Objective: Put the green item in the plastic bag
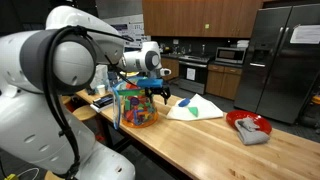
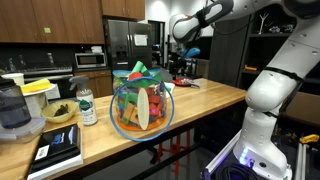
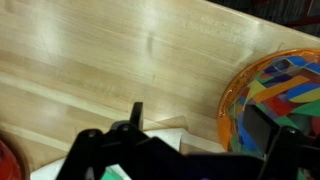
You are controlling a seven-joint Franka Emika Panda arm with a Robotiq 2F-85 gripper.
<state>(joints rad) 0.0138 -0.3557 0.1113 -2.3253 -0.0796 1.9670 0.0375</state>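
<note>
The green item (image 1: 194,110) lies flat on a white cloth (image 1: 197,110) on the wooden counter, with a small blue piece beside it. The plastic bag (image 1: 136,106) stands upright with colourful pieces inside; it also shows in an exterior view (image 2: 140,102) and at the right of the wrist view (image 3: 285,95). My gripper (image 1: 156,93) hangs between the bag and the cloth, well above the counter, and it also shows in an exterior view (image 2: 182,66). In the wrist view my gripper (image 3: 200,118) is open and empty over the cloth's corner (image 3: 155,135).
A red bowl with a grey cloth (image 1: 250,126) sits further along the counter past the white cloth. A bottle (image 2: 87,105), a yellow-lidded container (image 2: 14,108) and a book (image 2: 58,148) stand on the bag's other side. The counter edge (image 1: 200,150) runs along the front.
</note>
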